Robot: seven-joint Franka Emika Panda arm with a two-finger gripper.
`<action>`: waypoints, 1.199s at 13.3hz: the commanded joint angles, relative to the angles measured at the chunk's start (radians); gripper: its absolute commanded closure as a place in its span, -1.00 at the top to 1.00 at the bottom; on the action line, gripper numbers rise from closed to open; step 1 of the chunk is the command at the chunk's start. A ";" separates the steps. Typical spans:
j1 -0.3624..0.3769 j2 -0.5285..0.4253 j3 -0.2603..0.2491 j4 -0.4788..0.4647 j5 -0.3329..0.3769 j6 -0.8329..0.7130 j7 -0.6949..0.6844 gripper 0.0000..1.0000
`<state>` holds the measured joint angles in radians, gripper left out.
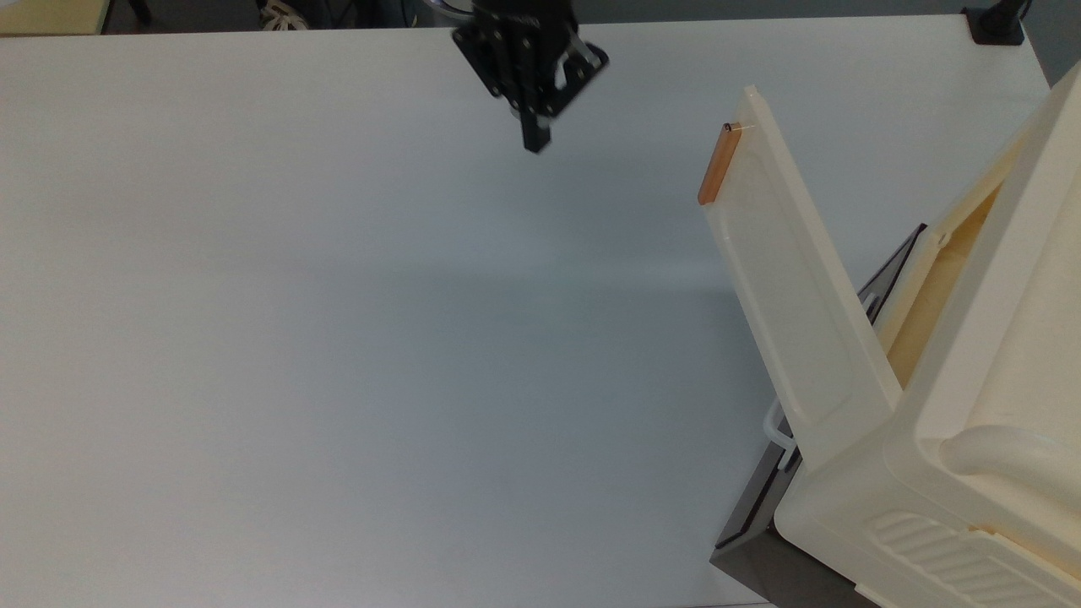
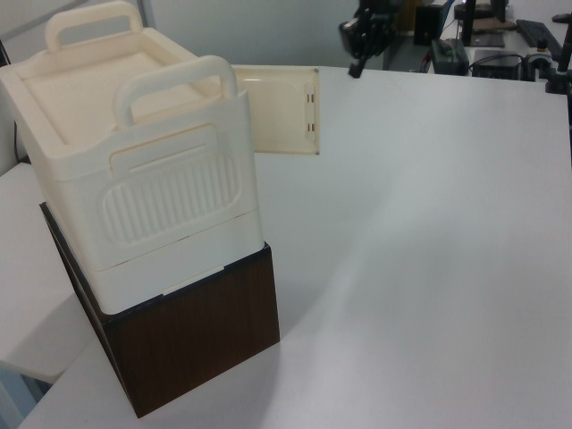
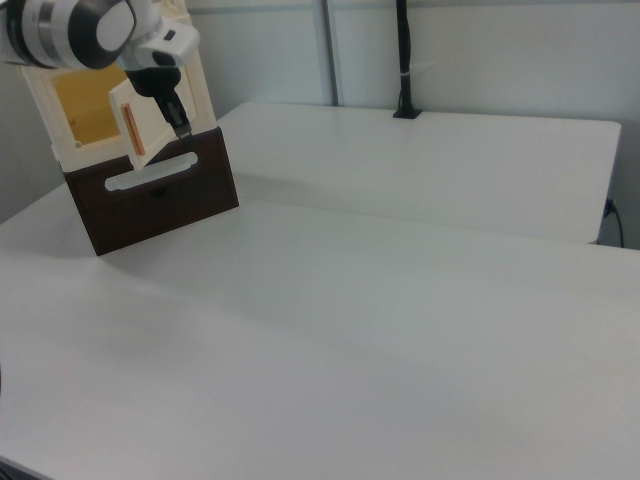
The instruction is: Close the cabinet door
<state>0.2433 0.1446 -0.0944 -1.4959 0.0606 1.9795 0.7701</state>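
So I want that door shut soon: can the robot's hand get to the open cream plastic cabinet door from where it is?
Probably yes. The hand hangs over bare white table, and nothing stands between it and the open cream plastic cabinet door.
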 commanded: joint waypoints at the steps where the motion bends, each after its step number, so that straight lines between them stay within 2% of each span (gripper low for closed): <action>1: 0.103 0.070 -0.047 0.045 0.004 0.149 0.331 -0.97; 3: 0.142 0.082 -0.047 0.054 0.010 0.159 0.412 -0.96; 5: 0.177 0.110 -0.047 0.086 0.010 0.238 0.497 -0.96; 10: 0.270 0.118 -0.027 0.092 0.025 0.301 0.488 -0.82; 13: 0.329 0.157 -0.001 0.097 0.024 0.378 0.486 -0.79; 16: 0.392 0.202 -0.004 0.131 0.021 0.439 0.494 -0.78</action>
<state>0.5853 0.2996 -0.0878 -1.4116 0.0685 2.3706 1.2465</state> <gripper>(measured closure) 0.894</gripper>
